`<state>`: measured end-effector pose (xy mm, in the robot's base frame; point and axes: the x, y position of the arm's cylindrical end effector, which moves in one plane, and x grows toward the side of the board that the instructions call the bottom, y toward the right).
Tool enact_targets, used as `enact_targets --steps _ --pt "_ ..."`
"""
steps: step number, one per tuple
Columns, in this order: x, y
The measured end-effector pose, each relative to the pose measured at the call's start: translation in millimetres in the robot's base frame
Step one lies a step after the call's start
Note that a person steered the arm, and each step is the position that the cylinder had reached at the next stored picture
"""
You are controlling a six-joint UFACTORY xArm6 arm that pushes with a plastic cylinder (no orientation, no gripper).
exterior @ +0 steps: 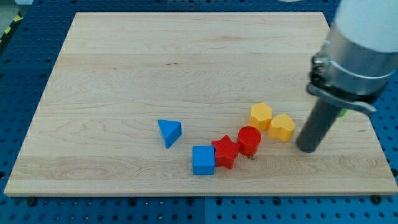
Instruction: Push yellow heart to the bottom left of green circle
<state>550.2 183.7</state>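
Yellow heart (282,127) taken as landmark, lying right of centre on the wooden board (124,74). Yellow hexagon block (261,116) sits just beside it toward the view's upper left, touching or nearly so. Red cylinder (249,140) lies near, to its lower left; red star (225,152) beyond that, touching the blue cube (203,160). Blue triangle (170,132) is well apart, further left. My tip (307,149) rests just right of the heart, slightly lower, contact unclear. No gripper; rod only. A green sliver (342,113) shows behind the rod, shape indeterminate.
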Motion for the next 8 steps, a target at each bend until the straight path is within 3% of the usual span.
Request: enact_targets --steps 1,3,4,6,8 --pt "-1 12" --pt "4 -68" --pt "-21 -85" --pt "-36 -38" --pt "-16 -46"
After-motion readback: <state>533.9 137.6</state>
